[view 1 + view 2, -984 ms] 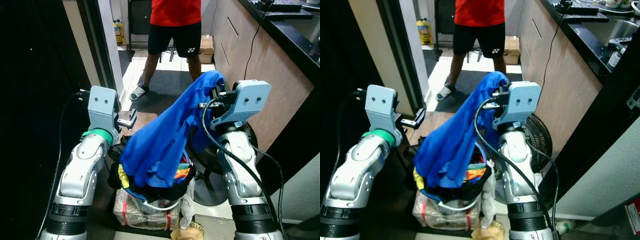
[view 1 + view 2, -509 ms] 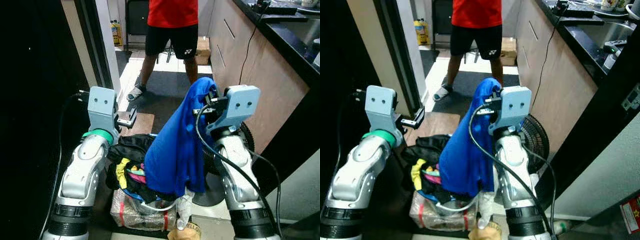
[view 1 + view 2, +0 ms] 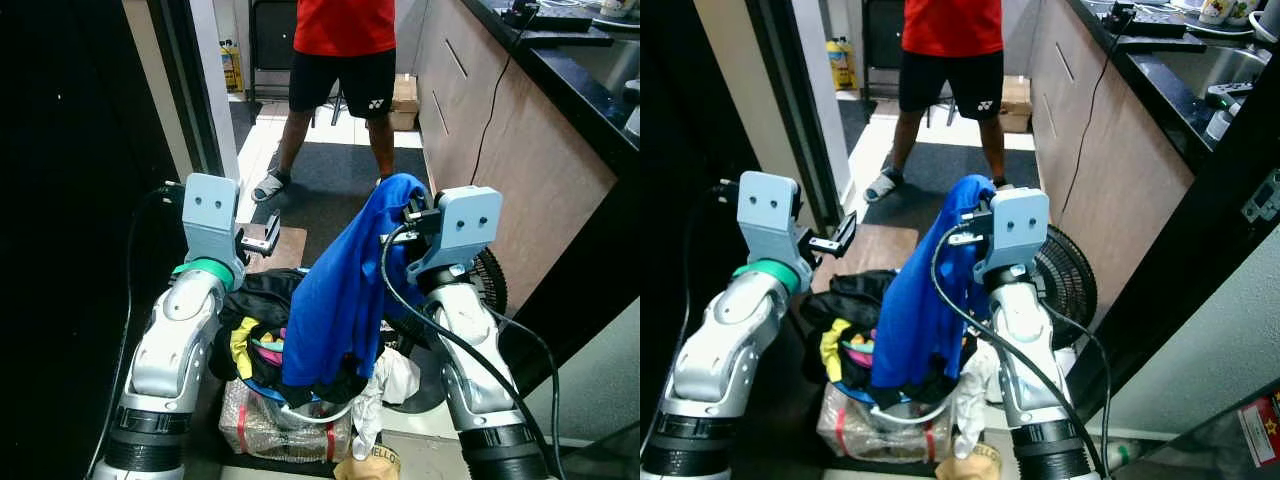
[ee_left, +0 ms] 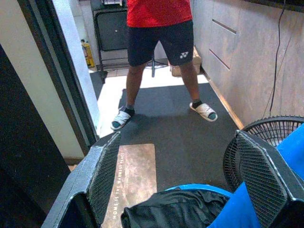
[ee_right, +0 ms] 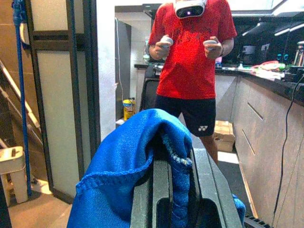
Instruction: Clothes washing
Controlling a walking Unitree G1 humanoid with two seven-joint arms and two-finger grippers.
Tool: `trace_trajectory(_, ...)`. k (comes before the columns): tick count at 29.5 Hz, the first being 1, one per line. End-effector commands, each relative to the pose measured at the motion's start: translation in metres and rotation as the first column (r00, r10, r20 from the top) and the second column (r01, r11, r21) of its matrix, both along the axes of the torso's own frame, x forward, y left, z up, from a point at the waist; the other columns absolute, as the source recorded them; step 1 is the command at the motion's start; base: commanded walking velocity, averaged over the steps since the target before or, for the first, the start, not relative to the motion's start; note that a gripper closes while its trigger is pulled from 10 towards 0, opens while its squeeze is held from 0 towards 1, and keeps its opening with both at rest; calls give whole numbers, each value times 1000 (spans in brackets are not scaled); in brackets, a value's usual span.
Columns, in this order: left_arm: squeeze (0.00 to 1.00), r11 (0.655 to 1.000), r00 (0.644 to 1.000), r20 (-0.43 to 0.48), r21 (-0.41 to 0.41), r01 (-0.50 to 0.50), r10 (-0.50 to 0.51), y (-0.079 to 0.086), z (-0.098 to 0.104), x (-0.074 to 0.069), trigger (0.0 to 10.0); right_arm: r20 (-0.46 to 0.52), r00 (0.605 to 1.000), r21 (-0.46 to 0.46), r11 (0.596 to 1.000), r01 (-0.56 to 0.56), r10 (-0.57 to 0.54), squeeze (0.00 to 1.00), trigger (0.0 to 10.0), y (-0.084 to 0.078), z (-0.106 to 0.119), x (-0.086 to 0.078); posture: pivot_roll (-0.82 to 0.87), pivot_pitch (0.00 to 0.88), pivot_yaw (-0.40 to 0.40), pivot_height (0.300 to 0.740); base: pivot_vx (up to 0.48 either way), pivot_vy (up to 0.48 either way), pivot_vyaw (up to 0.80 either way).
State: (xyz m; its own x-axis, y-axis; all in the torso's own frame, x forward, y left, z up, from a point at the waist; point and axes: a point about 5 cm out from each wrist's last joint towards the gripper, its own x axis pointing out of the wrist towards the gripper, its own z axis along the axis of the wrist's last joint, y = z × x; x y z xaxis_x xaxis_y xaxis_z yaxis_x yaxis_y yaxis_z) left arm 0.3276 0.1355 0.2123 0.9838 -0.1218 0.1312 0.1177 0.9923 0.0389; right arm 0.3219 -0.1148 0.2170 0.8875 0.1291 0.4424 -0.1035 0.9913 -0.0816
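Note:
A blue shirt [image 3: 340, 290] hangs from my right gripper [image 3: 412, 210], which is shut on its bunched top edge [image 5: 142, 142]. The shirt's lower end reaches the pile in the laundry basket [image 3: 322, 412] below. The basket holds black [image 3: 262, 292], yellow and pink clothes. My left gripper [image 3: 262, 235] is open and holds nothing; it hovers above the basket's far left side, apart from the clothes. In the left wrist view its two fingers [image 4: 105, 173] stand wide apart, with the black garment [image 4: 173, 211] below them.
A person [image 3: 340, 60] in a red shirt and black shorts stands on the dark mat ahead. A floor fan [image 3: 1065, 280] stands right of the basket, against the cabinets [image 3: 520, 130]. On the left is a dark door frame [image 3: 205, 90]. A wrapped bundle [image 3: 270, 430] lies under the basket.
My right gripper has drawn leftward and a little lower with the blue shirt. The shirt, spread over the basket a second ago, now hangs in a narrow drape. The left gripper stays open.

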Motion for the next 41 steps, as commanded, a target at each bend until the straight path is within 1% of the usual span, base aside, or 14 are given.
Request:
trace_trajectory(1, 0, 1000, 1000, 2, 2, -5, 5, -1, 0, 1, 10000, 30, 999, -3, 1000, -13, 13, 0, 10000, 4, 7, 1, 93, 0, 31, 740, 0, 0, 0)
trace_trajectory(11, 0, 1000, 1000, -3, 4, -10, 10, -1, -4, 0, 10000, 26, 999, -2, 999, -38, 38, 0, 10000, 9, 5, 1, 99, 0, 27, 740, 0, 0, 0)
trace_trajectory(24, 0, 1000, 1000, 2, 13, -16, 16, 3, -3, 1, 10000, 22, 999, -5, 1000, -30, 31, 0, 10000, 7, 3, 1, 100, 0, 25, 740, 0, 0, 0)
trace_trajectory(27, 0, 1000, 1000, 8, 15, -22, 22, 8, 0, 2, 10000, 22, 999, -7, 1000, -30, 30, 0, 10000, 9, 4, 1, 93, 0, 13, 740, 0, 0, 0)
trace_trajectory(28, 0, 999, 999, 18, 31, -43, 43, 16, 0, 4, 10000, 21, 999, -16, 999, -41, 41, 0, 10000, 12, 4, 3, 95, 0, -28, 740, 0, 0, 0)
trace_trajectory(29, 0, 999, 999, 18, 31, -43, 43, 16, 0, 4, 10000, 21, 999, -16, 999, -41, 41, 0, 10000, 12, 4, 3, 95, 0, -28, 740, 0, 0, 0)
trace_trajectory(30, 0, 995, 996, 18, 34, -91, 90, 26, -2, 2, 10000, 9, 998, -28, 997, -68, 68, 0, 10000, 13, 2, 5, 150, 8, -78, 740, 0, 0, 0)
trace_trajectory(32, 0, 995, 996, 18, 34, -91, 90, 26, -2, 2, 10000, 9, 998, -28, 997, -68, 68, 0, 10000, 13, 2, 5, 150, 8, -78, 740, 0, 0, 0)
trace_trajectory(33, 0, 991, 991, 19, 24, -134, 134, 31, -4, -5, 10000, 7, 995, -56, 993, -101, 102, 0, 10000, 11, 6, 9, 161, 2, -88, 740, 0, 0, 0)
trace_trajectory(36, 0, 991, 991, 19, 24, -134, 134, 31, -4, -5, 10000, 7, 995, -56, 993, -101, 102, 0, 10000, 11, 6, 9, 161, 2, -88, 740, 0, 0, 0)
trace_trajectory(37, 0, 988, 988, 14, 11, -156, 156, 29, -8, -10, 10000, 12, 994, -72, 991, -109, 110, 0, 10000, 5, 9, 14, 166, 0, -74, 740, 0, 0, 0)
trace_trajectory(38, 0, 988, 988, 14, 11, -156, 156, 29, -8, -10, 10000, 12, 994, -72, 991, -109, 110, 0, 10000, 5, 9, 14, 166, 0, -74, 740, 0, 0, 0)
trace_trajectory(39, 0, 989, 989, 16, 2, -150, 149, 26, -7, -11, 10000, 22, 997, -60, 995, -75, 77, 0, 10000, -1, 13, 17, 140, 0, -40, 740, 0, 0, 0)
trace_trajectory(41, 0, 991, 991, 22, 13, -132, 132, 24, -5, -8, 10000, 35, 998, -51, 997, -49, 51, 0, 10000, -4, 16, 17, 136, 0, -29, 740, 0, 0, 0)
